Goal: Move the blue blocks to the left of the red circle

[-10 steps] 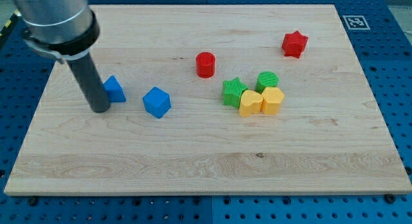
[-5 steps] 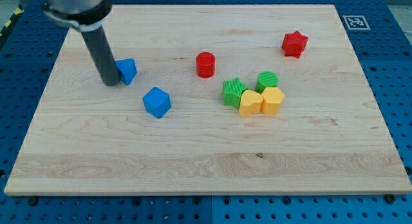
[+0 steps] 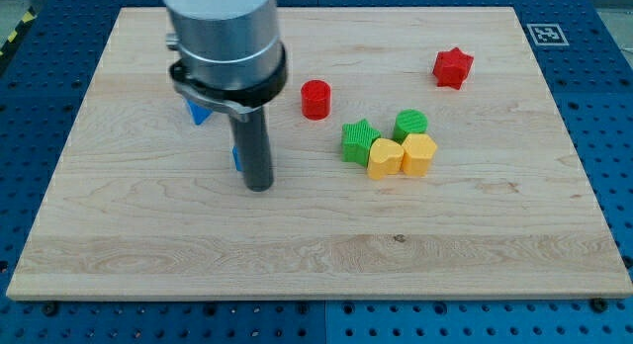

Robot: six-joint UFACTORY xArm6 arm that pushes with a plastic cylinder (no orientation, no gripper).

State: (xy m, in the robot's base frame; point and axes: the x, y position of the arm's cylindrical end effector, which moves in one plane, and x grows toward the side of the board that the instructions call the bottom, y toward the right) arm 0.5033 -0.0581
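Observation:
My tip (image 3: 258,185) rests on the board left of centre, right in front of a blue cube (image 3: 236,157) that the rod hides almost fully; only a sliver shows at the rod's left edge. A second blue block (image 3: 199,113) is mostly hidden behind the arm's grey collar, up and to the left of the tip. The red circle (image 3: 316,99) stands to the right of both blue blocks, up and to the right of the tip.
A red star (image 3: 452,67) sits near the view's top right. A green star (image 3: 359,140), a green circle (image 3: 411,124) and two yellow blocks (image 3: 385,157) (image 3: 419,153) cluster right of centre. The wooden board (image 3: 316,255) lies on a blue pegboard.
The rod has swung from the left blue block rightward and down to the blue cube. The left blue block was pushed up and to the right over the earlier frames.

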